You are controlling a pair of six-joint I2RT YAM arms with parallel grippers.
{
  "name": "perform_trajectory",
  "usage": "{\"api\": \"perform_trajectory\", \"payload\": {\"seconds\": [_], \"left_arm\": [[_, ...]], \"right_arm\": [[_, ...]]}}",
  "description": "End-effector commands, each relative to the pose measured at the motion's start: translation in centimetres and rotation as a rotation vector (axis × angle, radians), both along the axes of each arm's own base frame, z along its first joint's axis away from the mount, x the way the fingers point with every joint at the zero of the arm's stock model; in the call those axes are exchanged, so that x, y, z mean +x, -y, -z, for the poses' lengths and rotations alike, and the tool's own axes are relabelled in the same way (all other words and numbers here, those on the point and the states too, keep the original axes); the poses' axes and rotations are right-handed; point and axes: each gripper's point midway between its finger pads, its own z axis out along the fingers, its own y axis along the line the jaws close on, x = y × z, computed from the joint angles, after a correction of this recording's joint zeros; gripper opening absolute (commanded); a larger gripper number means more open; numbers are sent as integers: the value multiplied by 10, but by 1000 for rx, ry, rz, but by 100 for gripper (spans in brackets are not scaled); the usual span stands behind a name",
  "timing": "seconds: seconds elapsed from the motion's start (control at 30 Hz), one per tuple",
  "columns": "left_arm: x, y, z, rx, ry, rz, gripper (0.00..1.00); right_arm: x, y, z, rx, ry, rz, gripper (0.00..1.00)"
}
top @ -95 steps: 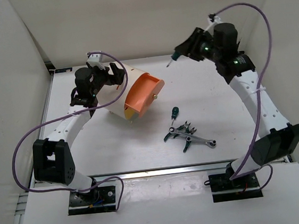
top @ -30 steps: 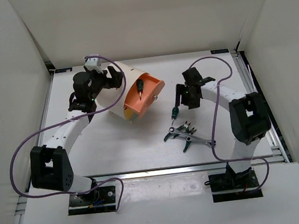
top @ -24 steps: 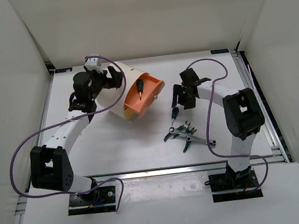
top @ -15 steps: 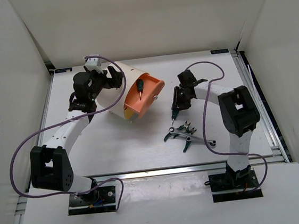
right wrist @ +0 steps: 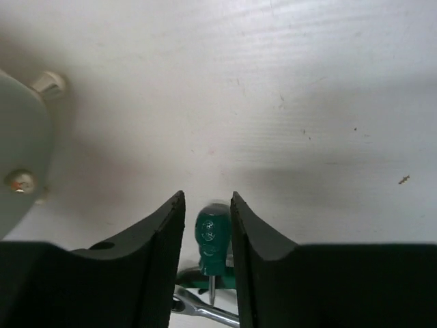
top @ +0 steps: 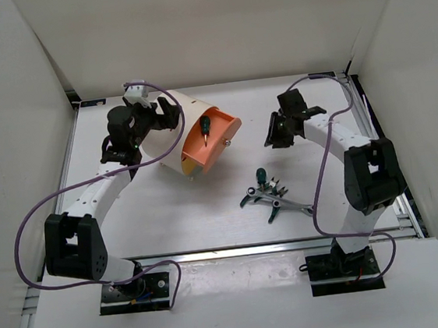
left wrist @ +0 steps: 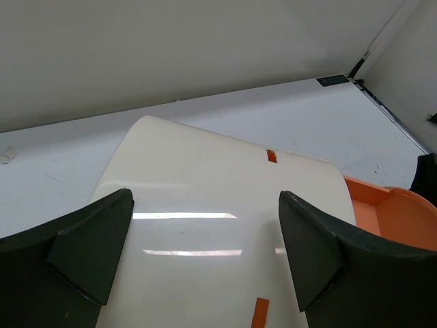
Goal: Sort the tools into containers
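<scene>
The left gripper (left wrist: 203,201) stands wide apart astride the cream drum (top: 168,144), which lies on its side on the table (top: 153,210). One green round-headed piece (top: 205,125) lies in the drum's open orange compartment (top: 220,136). The other green piece (top: 261,175) sits at the far edge of the pile of pliers (top: 260,195) and ratchet wrench (top: 298,206) (blurred in the wrist view). The right gripper (top: 271,139) hangs beyond it, jaws a narrow gap apart, gripping nothing.

Plain white walls (top: 212,24) enclose a white table (top: 170,216) edged by a metal rail (top: 236,250).
</scene>
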Motion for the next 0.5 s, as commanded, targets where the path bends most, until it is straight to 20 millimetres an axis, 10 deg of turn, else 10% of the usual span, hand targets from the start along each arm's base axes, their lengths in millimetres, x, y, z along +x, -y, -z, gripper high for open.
{"api": "perform_trajectory", "payload": {"seconds": [0.0, 0.47], "left_arm": [[-14, -4, 53, 21, -185, -10, 99], [-15, -3, 54, 20, -189, -5, 99]], "right_arm": [[8, 0, -31, 8, 45, -30, 39], [-54, -42, 33, 0, -95, -183, 60]]}}
